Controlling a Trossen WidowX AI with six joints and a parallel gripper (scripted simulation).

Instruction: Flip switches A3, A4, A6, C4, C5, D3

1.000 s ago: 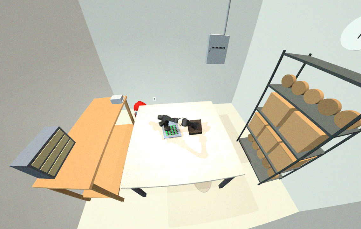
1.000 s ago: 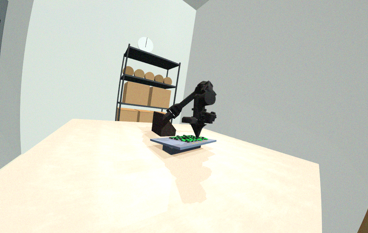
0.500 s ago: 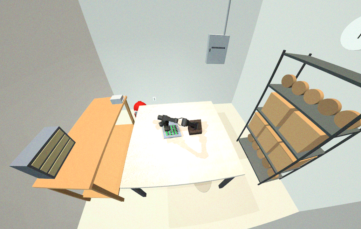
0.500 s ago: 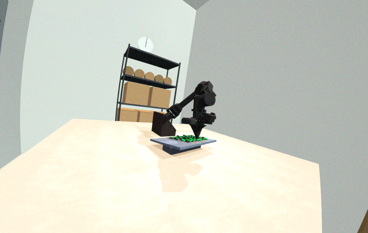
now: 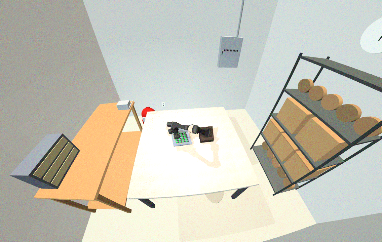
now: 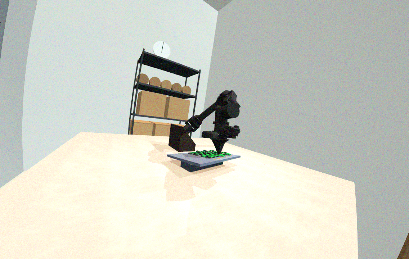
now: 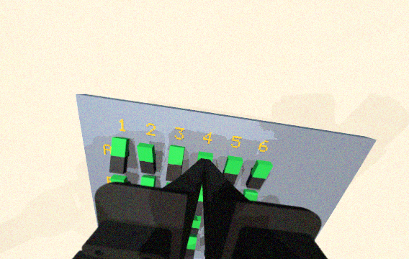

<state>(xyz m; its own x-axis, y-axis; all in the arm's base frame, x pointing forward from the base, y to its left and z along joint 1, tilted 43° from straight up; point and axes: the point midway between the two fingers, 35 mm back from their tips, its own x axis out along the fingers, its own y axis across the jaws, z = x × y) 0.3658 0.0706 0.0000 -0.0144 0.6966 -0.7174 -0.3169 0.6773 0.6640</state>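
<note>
Black gripper (image 7: 203, 166), fingers pressed together on nothing, tip at switch A4 (image 7: 204, 155) of grey-blue rectangular switch panel (image 7: 309, 169) on cream worktop (image 6: 103, 193).

Arm (image 6: 201, 117) reaching out from base (image 6: 176, 139), elbow high, forearm dropping straight down. Gripper (image 7: 203, 166) pointing down, fingers pressed together into wedge, nothing between. Tip just below centre of wrist view.

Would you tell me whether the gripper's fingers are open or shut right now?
Shut: in the wrist view the gripper has its fingers pressed together into one point, nothing between them, over switch A4.
</note>
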